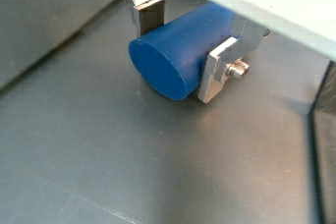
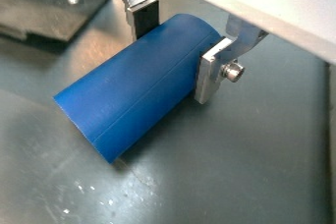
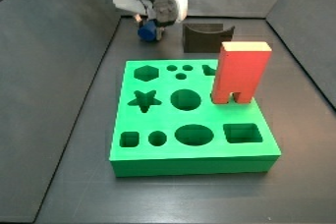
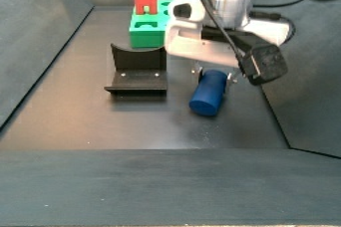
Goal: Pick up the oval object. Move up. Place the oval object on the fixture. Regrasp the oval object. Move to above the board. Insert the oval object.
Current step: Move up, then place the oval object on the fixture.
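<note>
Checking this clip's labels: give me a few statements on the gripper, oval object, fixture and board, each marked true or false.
1. The gripper has its fingers on either side of the oval object. True.
2. The oval object already sits in the board. False: in a side view it lies at the gripper, beside the fixture.
3. A red block stands on the board. True.
4. The fixture holds the oval object. False: its notch is empty.
</note>
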Tool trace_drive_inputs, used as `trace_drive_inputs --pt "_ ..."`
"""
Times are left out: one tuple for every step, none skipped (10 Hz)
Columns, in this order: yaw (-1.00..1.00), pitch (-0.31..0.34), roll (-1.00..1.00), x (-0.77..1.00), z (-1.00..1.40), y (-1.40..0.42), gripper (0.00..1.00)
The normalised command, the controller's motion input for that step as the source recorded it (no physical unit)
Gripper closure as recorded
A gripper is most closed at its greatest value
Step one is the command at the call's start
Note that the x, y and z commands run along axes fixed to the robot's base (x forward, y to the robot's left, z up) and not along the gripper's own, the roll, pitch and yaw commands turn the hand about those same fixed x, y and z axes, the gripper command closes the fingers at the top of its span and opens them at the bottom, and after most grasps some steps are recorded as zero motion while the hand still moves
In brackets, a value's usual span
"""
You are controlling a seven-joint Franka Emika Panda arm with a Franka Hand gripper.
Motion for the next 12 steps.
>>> trace_drive_inputs --pt "0.01 0.022 0.01 -0.03 0.72 -0.05 1.0" --pt "0.0 0.034 0.03 -0.02 0.55 -0.02 1.0" --pt "0.0 0.041 0.04 -0.02 0.46 -0.01 1.0" --pt "-0.02 0.049 0.06 -0.02 0.22 0.0 1.0" --pt "0.0 0.0 0.0 0.0 1.0 0.0 1.0" --pt "0.01 -0.01 0.01 0.01 1.0 0.0 1.0" --pt "0.0 0.012 0.01 0.0 1.0 0.0 1.0" --pt "-0.01 0.028 0.03 -0.01 1.0 0.01 1.0" --pt "-0.01 0.036 0.04 -0.01 1.0 0.01 1.0" --pt "-0.02 0.041 0.06 -0.02 1.0 0.01 1.0" --pt "-0.02 0.044 0.07 -0.02 1.0 0.01 1.0" --pt "-0.01 0.05 0.08 -0.02 1.0 0.01 1.0"
